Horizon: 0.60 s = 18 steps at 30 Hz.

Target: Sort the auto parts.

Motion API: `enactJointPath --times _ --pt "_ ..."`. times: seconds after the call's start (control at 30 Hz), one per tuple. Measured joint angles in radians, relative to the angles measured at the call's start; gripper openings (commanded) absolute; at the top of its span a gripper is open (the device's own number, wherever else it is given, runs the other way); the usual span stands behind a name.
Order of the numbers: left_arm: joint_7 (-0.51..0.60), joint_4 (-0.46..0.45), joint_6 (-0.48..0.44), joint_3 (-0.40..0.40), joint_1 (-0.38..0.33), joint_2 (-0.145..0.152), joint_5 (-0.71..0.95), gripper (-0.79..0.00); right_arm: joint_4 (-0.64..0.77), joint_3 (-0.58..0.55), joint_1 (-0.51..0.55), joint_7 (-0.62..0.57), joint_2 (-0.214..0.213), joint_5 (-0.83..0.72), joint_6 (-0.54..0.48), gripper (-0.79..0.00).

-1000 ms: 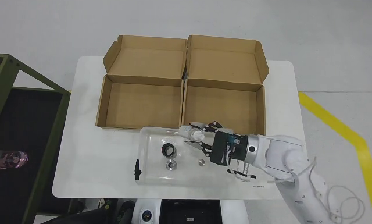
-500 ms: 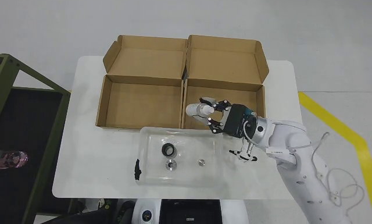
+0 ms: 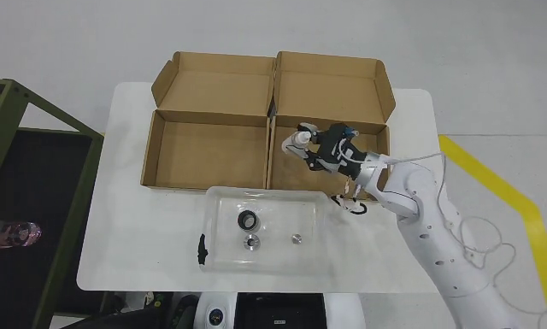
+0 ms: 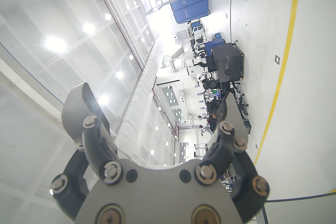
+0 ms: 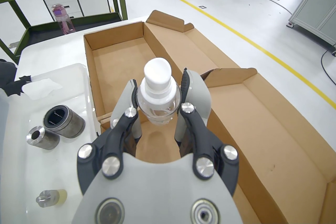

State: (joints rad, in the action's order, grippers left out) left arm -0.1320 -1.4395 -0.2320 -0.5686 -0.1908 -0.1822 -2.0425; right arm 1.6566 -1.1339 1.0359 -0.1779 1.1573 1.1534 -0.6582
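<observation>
My right gripper (image 3: 306, 146) (image 5: 160, 83) is shut on a small clear bottle with a white cap (image 3: 293, 142) (image 5: 157, 93). It holds the bottle above the near left part of the right cardboard box (image 3: 367, 132) (image 5: 262, 130). A clear plastic tray (image 3: 218, 196) (image 5: 52, 72) in front of the boxes holds a dark linear bearing (image 3: 249, 220) (image 5: 64, 121), a short metal sleeve (image 3: 250, 243) (image 5: 43, 137) and a small metal stud (image 3: 295, 238) (image 5: 48, 197). In the left wrist view my left gripper (image 4: 155, 99) is open, holds nothing and points up at a ceiling.
An open left cardboard box (image 3: 205, 154) (image 5: 118, 54) adjoins the right one, both with lids folded back. A black scrap (image 3: 202, 248) lies at the tray's left end. A green rack (image 3: 34, 149) stands left of the white table (image 3: 128, 209).
My right gripper has carried the bottle away from the front edge, over the right box. The parts in the tray have stayed put.
</observation>
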Motion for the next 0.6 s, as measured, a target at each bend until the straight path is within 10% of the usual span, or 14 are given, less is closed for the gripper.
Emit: enactJointPath --times 0.6 --pt "0.000 0.000 0.000 0.000 0.000 0.000 0.000 0.000 -0.250 0.126 -0.135 -0.025 0.040 0.054 0.097 -0.760"
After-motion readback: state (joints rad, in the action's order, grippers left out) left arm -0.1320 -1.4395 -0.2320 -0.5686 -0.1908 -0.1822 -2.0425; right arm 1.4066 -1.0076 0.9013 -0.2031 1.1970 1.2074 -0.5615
